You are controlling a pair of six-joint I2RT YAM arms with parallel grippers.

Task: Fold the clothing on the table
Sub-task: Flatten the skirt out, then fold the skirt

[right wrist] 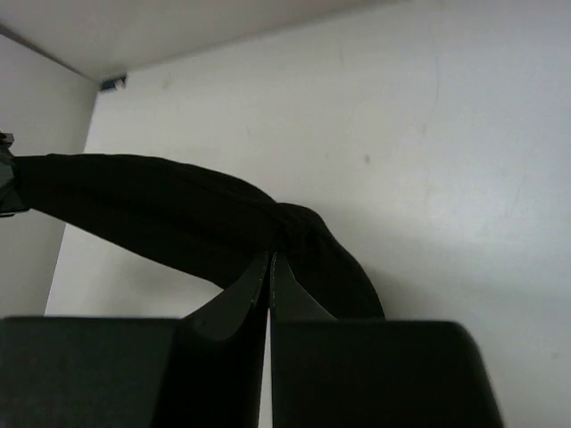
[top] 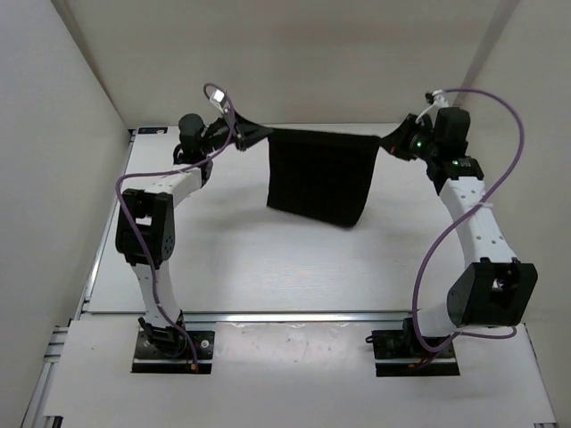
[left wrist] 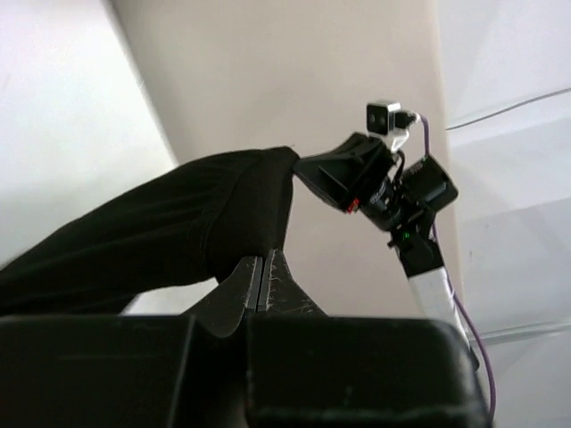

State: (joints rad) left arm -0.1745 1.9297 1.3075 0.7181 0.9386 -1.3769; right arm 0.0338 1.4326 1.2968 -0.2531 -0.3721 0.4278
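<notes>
A plain black soft fabric garment (top: pixel 319 178) hangs stretched in the upper centre of the overhead view, above the large white flat worktop (top: pixel 268 267). The left arm (top: pixel 152 223) holds its upper left corner, jaws pressed together on the cloth. The right arm (top: pixel 468 214) pinches the upper right corner likewise. Whether the lower hem touches the worktop cannot be told.

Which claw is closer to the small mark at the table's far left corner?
Left. The left gripper, shut on one corner of the clothing, hangs a little right of the mark; the right gripper, shut on the other corner, is far across the table.
</notes>
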